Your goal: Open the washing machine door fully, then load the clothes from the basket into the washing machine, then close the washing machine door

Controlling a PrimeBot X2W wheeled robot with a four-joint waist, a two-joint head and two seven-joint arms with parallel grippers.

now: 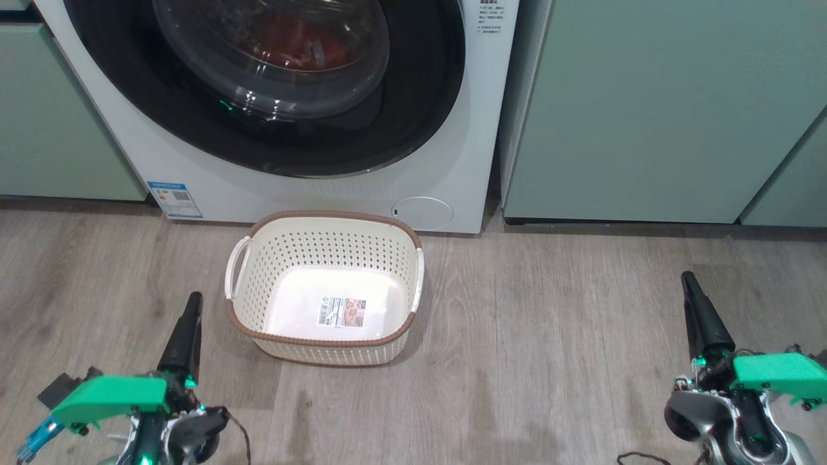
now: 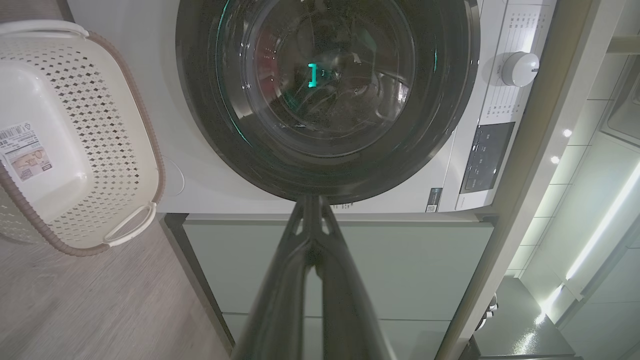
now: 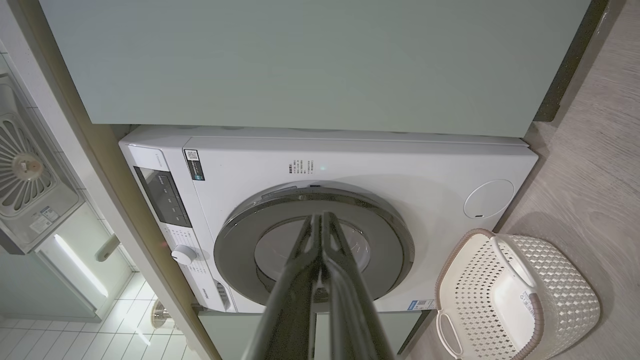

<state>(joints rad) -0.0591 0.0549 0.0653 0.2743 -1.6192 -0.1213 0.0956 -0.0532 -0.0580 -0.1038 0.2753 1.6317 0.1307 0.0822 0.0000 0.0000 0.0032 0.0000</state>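
Between my left gripper (image 1: 193, 302) and right gripper (image 1: 689, 281), bare floor (image 1: 549, 336) spreads either side of the basket (image 1: 336, 216), just before the washing machine (image 1: 310, 194). Its door (image 1: 426, 97) sits shut, red clothes (image 1: 291, 39) behind the glass. Both arms hover low, fingers pressed together, pointing forward.

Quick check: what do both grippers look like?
Left gripper and right gripper match: long tapering black jaws on a bright green plastic housing, silver-and-black wrist hardware, small green lights, thin dark cables. The left also carries a blue part.
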